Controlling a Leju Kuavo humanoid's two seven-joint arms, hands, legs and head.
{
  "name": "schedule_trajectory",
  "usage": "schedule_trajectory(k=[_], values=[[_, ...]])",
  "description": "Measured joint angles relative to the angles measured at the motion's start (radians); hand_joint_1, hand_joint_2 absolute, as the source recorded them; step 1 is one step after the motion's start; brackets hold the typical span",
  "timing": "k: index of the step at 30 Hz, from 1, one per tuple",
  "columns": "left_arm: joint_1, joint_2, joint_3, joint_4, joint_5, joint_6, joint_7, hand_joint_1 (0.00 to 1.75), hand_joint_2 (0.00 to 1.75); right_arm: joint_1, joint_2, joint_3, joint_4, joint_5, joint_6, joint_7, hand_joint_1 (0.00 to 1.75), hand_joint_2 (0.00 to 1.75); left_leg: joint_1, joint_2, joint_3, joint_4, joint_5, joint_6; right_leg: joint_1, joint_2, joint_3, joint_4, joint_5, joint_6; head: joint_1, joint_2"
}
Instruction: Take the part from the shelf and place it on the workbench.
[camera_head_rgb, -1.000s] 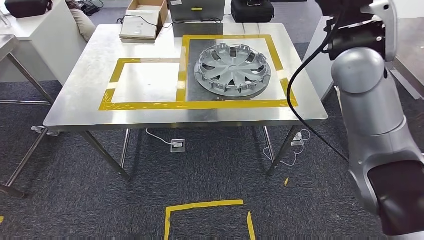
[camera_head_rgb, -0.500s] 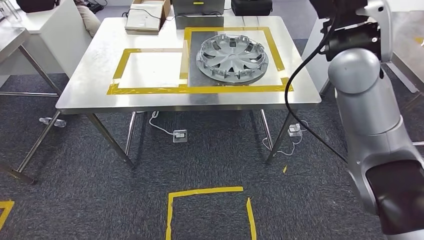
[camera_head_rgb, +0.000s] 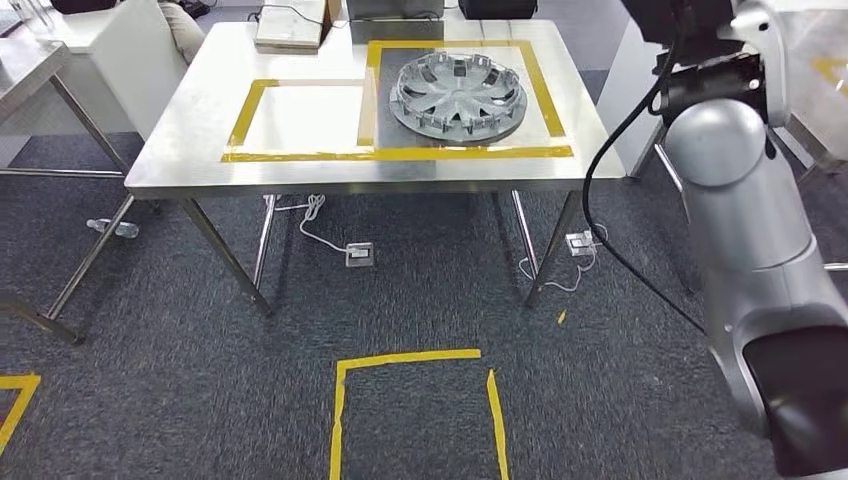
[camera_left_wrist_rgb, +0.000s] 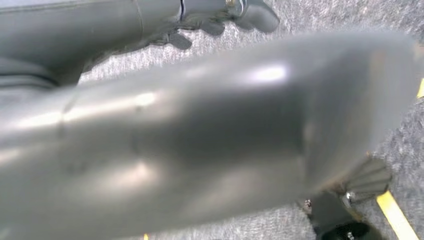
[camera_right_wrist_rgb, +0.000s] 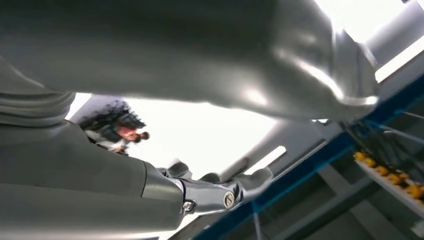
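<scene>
1. Left hand (camera_left_wrist_rgb: 220, 15), left wrist view: fingers curled loosely over grey carpet, holding nothing visible; whether they are closed cannot be told.
2. Right hand (camera_right_wrist_rgb: 220, 192), right wrist view: raised towards a bright ceiling; its grasp cannot be told.
3. Yellow tape square (camera_head_rgb: 415, 400) on the floor.
4. Shiny steel desk (camera_head_rgb: 180, 150), well beyond both hands.
5. Silver round plastic wheel cover (camera_head_rgb: 458, 95), resting inside the desk's yellow-taped rectangle.

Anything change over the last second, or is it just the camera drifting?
Just the camera: the whole head view has shifted, so the table sits higher and farther off, and more floor tape shows. The robot seems to be backing away. The wheel cover stays in its taped square, and the right arm stays raised. Nothing was taken or let go.
</scene>
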Motion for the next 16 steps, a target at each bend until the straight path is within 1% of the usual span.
schedule_trajectory(k=[1,2,3,4,5,6,7,8,9,10,11,12,13,14,15,16], values=[[0.0,0.0,0.0,0.0,0.0,0.0,0.001,0.0,0.0,-0.002,0.0,0.0,0.026,0.0,0.006,0.002,0.0,0.0,0.001,-0.001,-0.004,0.0,-0.001,-0.006,-0.001,-0.001,-0.007,-0.004,0.01,-0.007,0.001,0.0],[0.001,0.001,0.0,0.0,0.0,0.0,0.003,0.0,0.0,-0.003,-0.001,0.0,0.057,0.0,0.011,0.002,0.0,0.0,0.002,-0.001,-0.013,0.012,-0.021,-0.011,-0.003,-0.002,-0.017,-0.007,0.024,-0.015,-0.001,0.0],[0.001,0.001,0.0,0.0,0.0,-0.001,0.004,0.0,0.0,-0.003,-0.001,-0.001,0.092,0.0,0.015,0.0,0.0,0.0,0.003,-0.001,-0.027,0.042,-0.06,-0.016,-0.006,-0.004,-0.029,-0.01,0.038,-0.022,-0.002,0.0],[0.001,0.0,0.0,0.0,0.0,-0.002,0.006,0.0,0.0,-0.003,-0.003,-0.003,0.131,0.001,0.019,-0.002,0.0,0.0,0.004,-0.001,-0.043,0.093,-0.114,-0.02,-0.007,-0.005,-0.044,-0.011,0.052,-0.027,-0.004,0.0],[0.001,0.0,0.0,0.0,-0.001,-0.002,0.007,0.0,0.0,-0.001,-0.005,-0.006,0.172,0.001,0.021,-0.007,0.0,0.0,0.004,-0.001,-0.059,0.157,-0.166,-0.024,-0.006,-0.005,-0.06,-0.011,0.065,-0.029,-0.006,0.0],[0.0,0.0,0.0,0.0,-0.001,-0.003,0.009,0.0,0.0,0.001,-0.007,-0.009,0.217,0.001,0.021,-0.014,0.0,0.0,0.005,-0.001,-0.069,0.222,-0.198,-0.027,-0.006,-0.004,-0.076,-0.01,0.078,-0.029,-0.006,0.0],[0.0,0.0,0.0,0.0,-0.001,-0.004,0.011,0.0,0.0,0.004,-0.011,-0.013,0.264,0.001,0.02,-0.022,0.0,0.0,0.005,-0.001,-0.071,0.271,-0.205,-0.029,-0.006,-0.004,-0.092,-0.009,0.091,-0.028,-0.007,0.0],[0.0,0.0,0.0,0.0,-0.002,-0.004,0.012,0.0,0.0,0.008,-0.016,-0.017,0.31,0.001,0.016,-0.032,0.0,0.0,0.005,-0.001,-0.059,0.294,-0.188,-0.03,-0.006,-0.005,-0.108,-0.008,0.103,-0.025,-0.008,0.0],[0.0,0.0,0.0,0.0,-0.002,-0.005,0.013,0.0,0.0,0.012,-0.021,-0.021,0.356,0.0,0.013,-0.041,0.0,0.0,0.005,-0.001,-0.033,0.285,-0.161,-0.03,-0.006,-0.006,-0.124,-0.006,0.114,-0.022,-0.008,0.0],[-0.001,0.0,0.0,0.0,-0.001,-0.005,0.014,0.0,0.0,0.015,-0.028,-0.025,0.401,0.0,0.009,-0.046,0.0,0.0,0.005,-0.001,0.009,0.245,-0.139,-0.029,-0.007,-0.007,-0.138,-0.003,0.125,-0.018,-0.008,0.0],[-0.002,0.0,0.0,0.0,-0.001,-0.006,0.014,0.0,0.0,0.016,-0.036,-0.031,0.445,-0.001,0.007,-0.046,0.0,0.0,0.005,-0.002,0.063,0.182,-0.137,-0.026,-0.006,-0.008,-0.151,0.001,0.134,-0.013,-0.008,0.0],[-0.003,0.0,0.0,0.0,-0.001,-0.006,0.014,0.0,0.0,0.018,-0.044,-0.038,0.492,-0.002,0.005,-0.042,0.0,0.0,0.003,-0.004,0.111,0.115,-0.151,-0.021,-0.004,-0.01,-0.161,0.005,0.142,-0.007,-0.008,0.0],[-0.004,0.001,0.0,-0.001,0.001,-0.006,0.013,0.0,0.0,0.022,-0.054,-0.044,0.54,-0.003,0.003,-0.036,0.0,0.0,0.002,-0.006,0.144,0.064,-0.17,-0.013,-0.002,-0.012,-0.167,0.006,0.151,0.0,-0.008,0.0],[-0.003,0.001,0.001,-0.001,0.002,-0.006,0.012,0.0,0.0,0.03,-0.062,-0.051,0.586,-0.004,0.001,-0.029,0.0,0.0,-0.001,-0.008,0.16,0.032,-0.185,-0.004,0.0,-0.014,-0.171,0.004,0.16,0.006,-0.007,0.0],[-0.001,0.0,0.001,-0.001,0.004,-0.006,0.012,0.0,0.0,0.044,-0.071,-0.057,0.633,-0.007,-0.001,-0.022,0.0,0.0,-0.001,-0.009,0.159,0.021,-0.186,0.006,0.0,-0.016,-0.171,-0.001,0.17,0.013,-0.006,0.0],[0.001,0.0,0.001,0.0,0.005,-0.006,0.012,0.0,0.0,0.051,-0.075,-0.059,0.657,-0.008,-0.002,-0.018,0.0,0.0,-0.001,-0.009,0.155,0.021,-0.183,0.011,0.001,-0.017,-0.171,-0.004,0.175,0.016,-0.006,0.0]])
